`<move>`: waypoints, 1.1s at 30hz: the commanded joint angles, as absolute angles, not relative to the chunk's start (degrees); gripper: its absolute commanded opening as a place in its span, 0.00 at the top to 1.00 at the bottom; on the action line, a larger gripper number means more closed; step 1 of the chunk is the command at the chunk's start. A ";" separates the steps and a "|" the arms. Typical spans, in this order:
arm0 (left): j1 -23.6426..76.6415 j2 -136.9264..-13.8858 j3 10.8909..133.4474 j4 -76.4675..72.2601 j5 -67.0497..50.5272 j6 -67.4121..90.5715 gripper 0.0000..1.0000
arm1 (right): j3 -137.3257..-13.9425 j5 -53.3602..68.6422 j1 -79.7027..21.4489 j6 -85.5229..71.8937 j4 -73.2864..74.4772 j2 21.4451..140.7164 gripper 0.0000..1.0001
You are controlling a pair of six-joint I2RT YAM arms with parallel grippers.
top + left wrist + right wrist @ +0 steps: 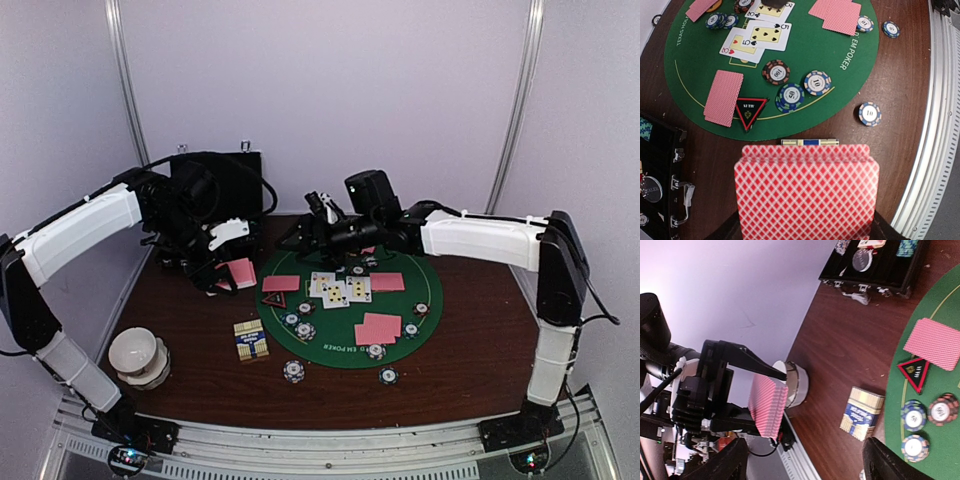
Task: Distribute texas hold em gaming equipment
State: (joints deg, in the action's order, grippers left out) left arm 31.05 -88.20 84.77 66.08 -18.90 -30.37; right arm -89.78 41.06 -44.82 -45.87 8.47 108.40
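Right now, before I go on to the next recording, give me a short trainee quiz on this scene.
1. True or false: the left pincer holds a deck.
2. How many cards lie face up on the mat?
3. The triangle marker lies: A) in the case, B) on the mat, C) on the box.
Key: 1 true; 2 three; 3 B.

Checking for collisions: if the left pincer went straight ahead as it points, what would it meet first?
Probably the card box, just past the held cards, before the mat; depth is unclear.
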 commanded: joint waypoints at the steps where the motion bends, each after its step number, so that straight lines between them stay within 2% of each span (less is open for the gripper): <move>1: 30.68 -88.08 86.22 64.80 -20.84 -29.70 1.00 | -91.63 44.99 -47.67 -54.34 -2.83 112.47 0.17; 17: 30.72 -87.89 86.74 64.86 -21.88 -29.52 1.00 | -98.06 48.03 -52.28 -60.51 -8.87 121.01 0.16; 27: 30.67 -87.51 87.09 64.82 -21.88 -29.53 1.00 | -100.02 51.18 -53.08 -65.19 -13.50 124.98 0.26; 33: 30.67 -87.56 87.18 65.09 -22.04 -29.53 1.00 | -99.57 52.65 -52.94 -68.54 -16.58 126.95 0.37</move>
